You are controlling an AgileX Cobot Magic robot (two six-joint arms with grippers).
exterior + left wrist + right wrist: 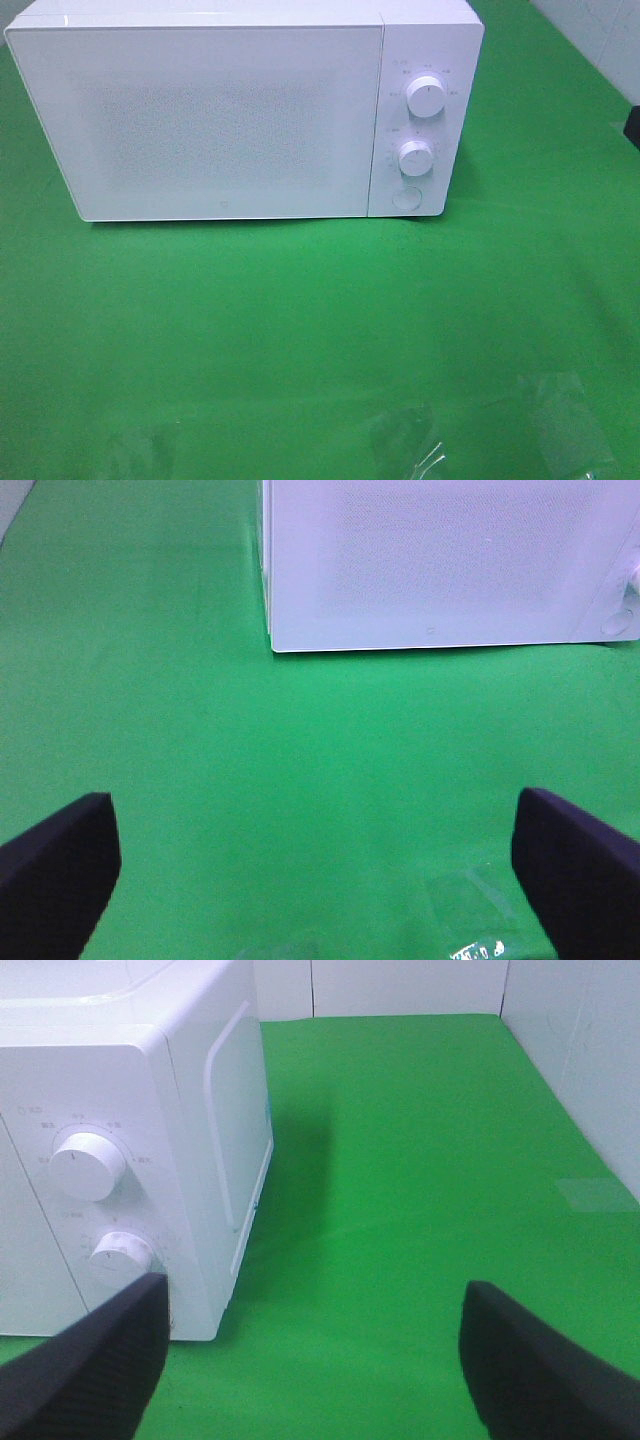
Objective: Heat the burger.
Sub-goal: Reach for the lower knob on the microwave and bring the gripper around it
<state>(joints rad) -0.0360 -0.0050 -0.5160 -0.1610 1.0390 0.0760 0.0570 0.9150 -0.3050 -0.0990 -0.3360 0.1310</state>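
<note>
We see the microwave [230,120], door closed, upper left of the high frame on the green surface [300,320]. The left gripper [315,830] and right gripper [315,1305] are both released, empty. We cannot tell where the burger is.

I cannot see the burger in any view. The white microwave [220,120] in front of me stands upright, door shut.
</note>
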